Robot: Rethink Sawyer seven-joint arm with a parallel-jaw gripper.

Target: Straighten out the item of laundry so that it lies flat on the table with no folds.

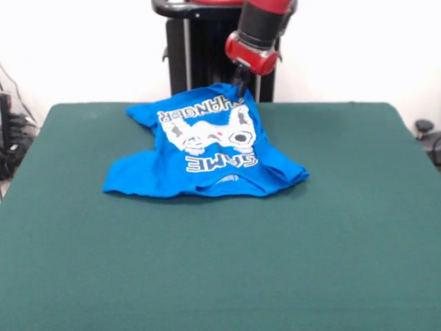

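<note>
We see the blue T-shirt (207,148) lying on the far half of the green table (220,276), print side up, with the white "GAME CHANGER" lettering and the controller graphic reading upside down from the front camera. It is not flat: its far edge rises toward the gripper (240,81), the side at picture right is bunched into a folded ridge, while the sleeve at picture left lies fairly smooth and the collar edge, farthest from the gripper, lies low on the felt.

The gripper hangs at the shirt's raised far edge, just at the fabric's top, and its dark tip meets the cloth there. It is clamped on the cloth, though the fingers are not distinct. The red and black arm (260,31) descends to it from the picture's top, in front of the black pedestal (185,48).

From the gripper outward, the shirt spreads toward the camera and somewhat to picture left. Beyond the collar edge we see a broad stretch of bare felt running to the table's near edge. Bare felt also extends on both sides of the gripper to the table's left and right edges. Behind the gripper only a narrow strip of table remains before the far edge and the pedestal.
</note>
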